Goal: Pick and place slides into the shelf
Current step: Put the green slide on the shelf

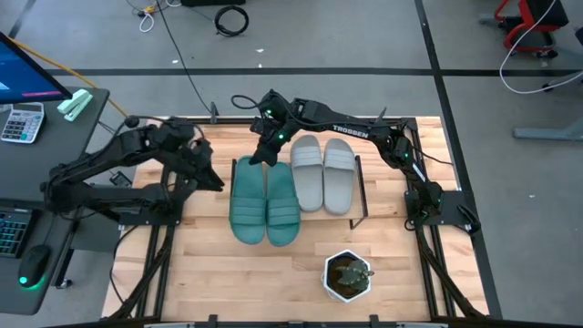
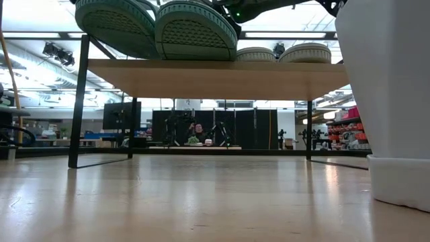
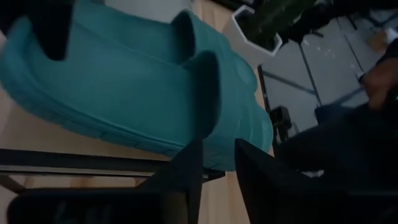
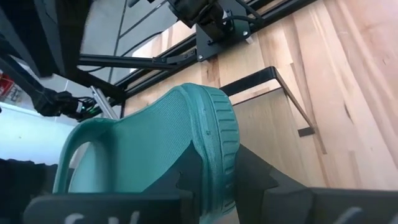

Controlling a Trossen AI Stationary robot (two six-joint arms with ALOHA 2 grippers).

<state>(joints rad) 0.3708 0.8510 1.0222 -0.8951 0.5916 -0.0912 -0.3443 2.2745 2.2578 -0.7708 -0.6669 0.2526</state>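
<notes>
Pretty much wrapped up: both grey slides (image 1: 323, 171) and both teal slides (image 1: 265, 205) sit on the shelf (image 1: 361, 187), my right fingers (image 4: 208, 180) clamp one teal heel, my left fingers (image 3: 217, 171) hang slightly parted beside them, gripping nothing.

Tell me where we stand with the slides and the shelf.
Nearly done. Both grey slides lie side by side on the shelf. The two teal slides are on it too, hanging over its front edge. The right gripper is shut on the heel rim of one teal slide. The left gripper sits just beside the teal pair, not gripping. Still to do: release and withdraw.
</notes>
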